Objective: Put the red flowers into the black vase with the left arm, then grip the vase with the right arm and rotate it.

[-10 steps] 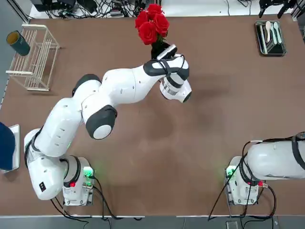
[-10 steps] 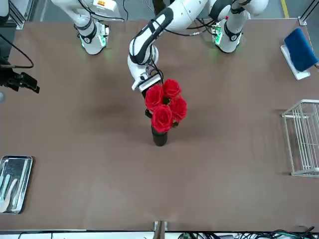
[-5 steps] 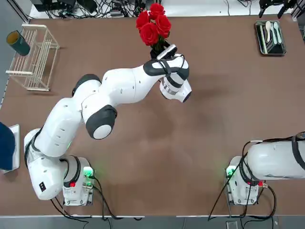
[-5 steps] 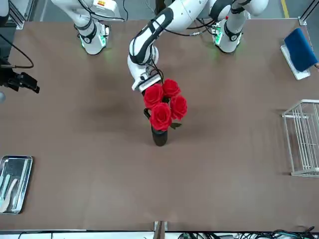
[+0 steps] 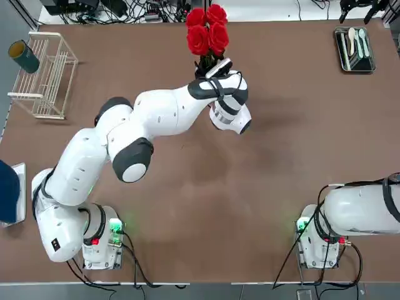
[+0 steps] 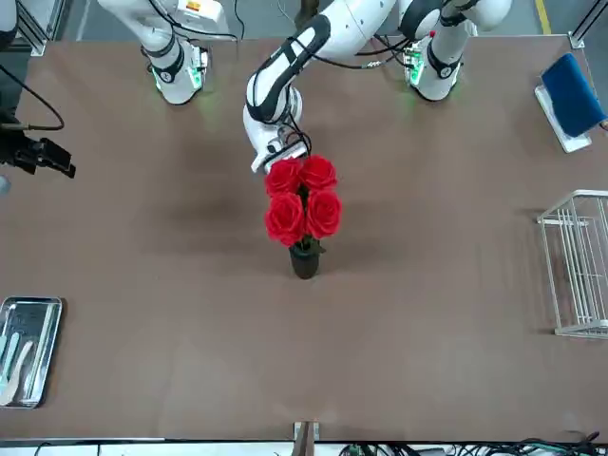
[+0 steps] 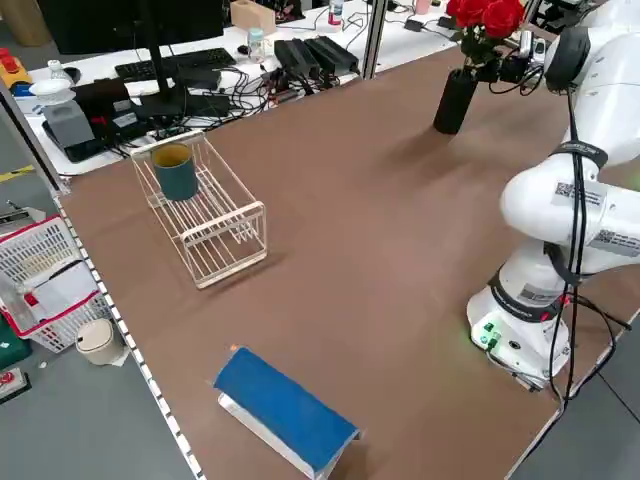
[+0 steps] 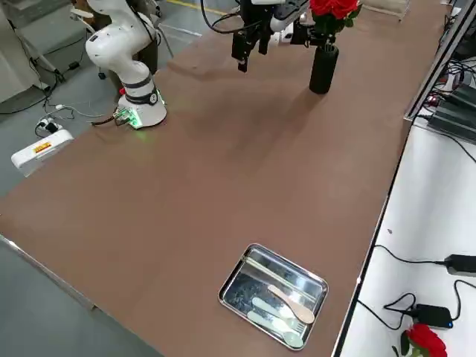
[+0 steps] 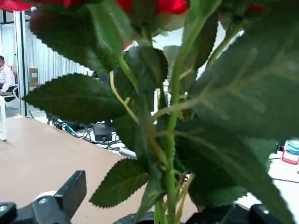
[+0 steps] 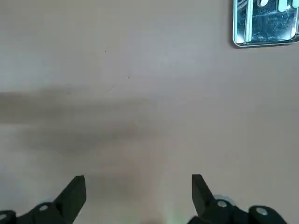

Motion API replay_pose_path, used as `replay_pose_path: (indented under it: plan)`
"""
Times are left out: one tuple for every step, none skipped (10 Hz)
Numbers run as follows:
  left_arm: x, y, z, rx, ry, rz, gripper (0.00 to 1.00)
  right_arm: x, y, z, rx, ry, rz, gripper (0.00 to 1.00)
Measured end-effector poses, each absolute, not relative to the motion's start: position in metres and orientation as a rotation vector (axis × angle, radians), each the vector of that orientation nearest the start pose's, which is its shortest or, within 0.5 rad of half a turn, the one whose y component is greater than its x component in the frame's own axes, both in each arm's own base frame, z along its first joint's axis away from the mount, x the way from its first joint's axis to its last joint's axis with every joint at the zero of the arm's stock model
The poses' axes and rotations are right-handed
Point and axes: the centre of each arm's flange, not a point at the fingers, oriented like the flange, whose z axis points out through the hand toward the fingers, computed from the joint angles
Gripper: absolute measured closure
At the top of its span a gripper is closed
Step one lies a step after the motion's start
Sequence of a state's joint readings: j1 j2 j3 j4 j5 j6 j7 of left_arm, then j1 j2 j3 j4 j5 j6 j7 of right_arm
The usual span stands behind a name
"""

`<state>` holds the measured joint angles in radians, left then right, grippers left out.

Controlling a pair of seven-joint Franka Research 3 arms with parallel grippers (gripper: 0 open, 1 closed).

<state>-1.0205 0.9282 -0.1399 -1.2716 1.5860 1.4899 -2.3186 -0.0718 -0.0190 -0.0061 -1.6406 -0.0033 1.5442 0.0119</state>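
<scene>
My left fingers (image 9: 140,212) stand spread and released, one on each side of the green stems, holding nothing. The red flowers (image 6: 302,199) stand upright with their stems down in the black vase (image 6: 304,261), blooms well above its mouth. In the top view my left gripper (image 5: 215,67) sits just on my side of the bunch, level with the stems rather than the vase body, so as I judge it the way clear is straight back toward my base.

The vase's long axis is vertical, and it stands at the far middle of the worktop (image 5: 269,156), well short of the far edge. My right fingers (image 10: 138,196) are open too and look down on bare worktop and a corner of the metal tray; that arm reaches out to the right, away from its base (image 5: 315,240), well apart from the vase. So the nearer arm is the wrong one for the next grip: I judge the right arm must reach forward and inward across open worktop and meet the slim cylinder from the side, below the leaves.

Room is generous. The wire rack (image 5: 47,75) with the dark green cup (image 5: 24,56) sits at the far left corner, the metal tray (image 5: 355,50) of spoons at the far right, a blue-covered object (image 7: 285,410) at my near left. Beyond the far edge are cables and desk clutter.
</scene>
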Motion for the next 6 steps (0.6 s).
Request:
replay_pose_path:
  plan:
    - [0.4201,-0.6027,0.2439,-1.991,-0.664,-1.952,0.0,0.542,-0.0427,0.6,-3.137,0.141,0.122,0.0]
    - [0.4198,-0.6028,0.244,-1.991,-0.664,-1.952,0.0,0.542,-0.0427,0.6,-3.137,0.141,0.122,0.0]
    - [0.4188,-0.6036,0.2439,-1.994,-0.664,-1.951,0.0,0.542,-0.0427,0.6,-3.137,0.141,0.122,0.0]
    - [0.4165,-0.6051,0.2438,-2.001,-0.662,-1.949,0.0,0.542,-0.0427,0.6,-3.137,0.141,0.122,0.0]
    - [0.4141,-0.6067,0.2437,-2.006,-0.661,-1.948,0.0,0.542,-0.0427,0.6,-3.137,0.141,0.121,0.0]
    - [0.4123,-0.608,0.2437,-2.009,-0.659,-1.949,0.0,0.542,-0.0426,0.6,-3.137,0.141,0.121,0.0]
